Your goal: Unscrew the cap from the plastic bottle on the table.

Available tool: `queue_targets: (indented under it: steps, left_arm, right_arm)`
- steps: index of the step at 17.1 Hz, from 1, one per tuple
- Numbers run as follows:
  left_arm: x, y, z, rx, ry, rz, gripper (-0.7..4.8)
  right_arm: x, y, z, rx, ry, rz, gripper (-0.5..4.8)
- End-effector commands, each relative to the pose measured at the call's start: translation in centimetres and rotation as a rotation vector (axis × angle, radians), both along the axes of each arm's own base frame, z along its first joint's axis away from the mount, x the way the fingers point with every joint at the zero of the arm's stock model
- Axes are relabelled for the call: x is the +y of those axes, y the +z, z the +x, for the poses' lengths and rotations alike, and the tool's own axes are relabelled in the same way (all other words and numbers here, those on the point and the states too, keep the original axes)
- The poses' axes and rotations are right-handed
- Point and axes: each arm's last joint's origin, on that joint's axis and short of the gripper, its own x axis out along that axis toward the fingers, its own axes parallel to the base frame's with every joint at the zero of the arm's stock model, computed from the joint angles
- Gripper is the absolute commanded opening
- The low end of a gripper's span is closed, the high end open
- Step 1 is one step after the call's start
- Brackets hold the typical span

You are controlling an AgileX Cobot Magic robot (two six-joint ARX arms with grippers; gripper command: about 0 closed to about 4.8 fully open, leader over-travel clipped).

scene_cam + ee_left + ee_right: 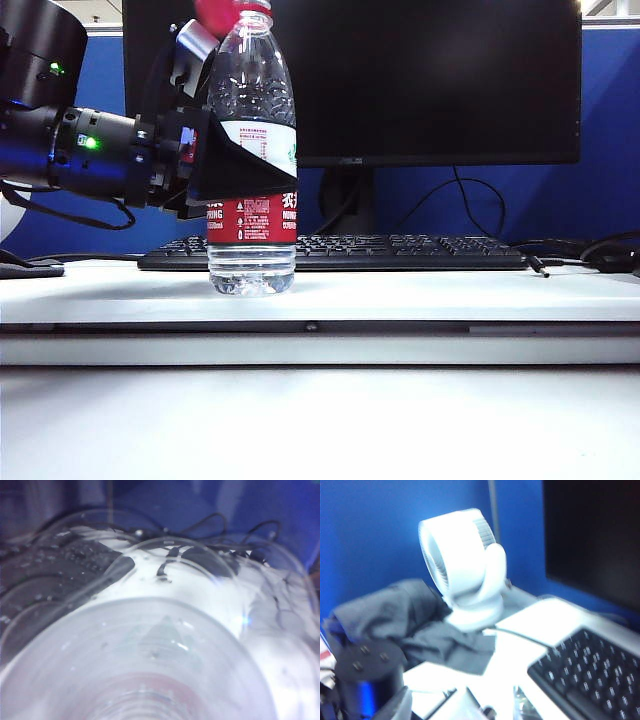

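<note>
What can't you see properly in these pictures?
- The cap: cut off by the exterior view's top edge.
- The plastic bottle: label partly hidden by the left gripper clamped round its middle; the left wrist view is a blur.
- Right gripper: outside the exterior view; its wrist view shows only blurred shapes, jaws unclear.

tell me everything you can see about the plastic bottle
The plastic bottle is clear, ribbed, tall, with a red and white label bearing Chinese characters. It stands upright on the table before a keyboard. The left gripper clamps its middle; the cap shows red at the top edge.
</note>
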Motion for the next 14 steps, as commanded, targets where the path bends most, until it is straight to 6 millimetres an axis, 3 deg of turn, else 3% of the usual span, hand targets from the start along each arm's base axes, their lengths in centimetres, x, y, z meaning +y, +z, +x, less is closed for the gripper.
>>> queue_targets:
  steps: [1,7,14]
  left_arm:
    - [0.1,-0.9,-0.2,0.07,0.014,0.031,3.16]
    - [0.2,-0.8,0.1,0.03,0.086,0.046,3.16]
    - [0.4,-0.8,0.3,0.009,0.181,0.073,3.17]
  right_arm:
    - [-0.1,0.4,-0.2,-0.01,-0.006,0.012,2.52]
    - [-1.9,2.7,-1.7,-0.086,-0.111,0.034,2.52]
    - [-4.0,2.5,-3.5,0.036,-0.218,-0.108,2.49]
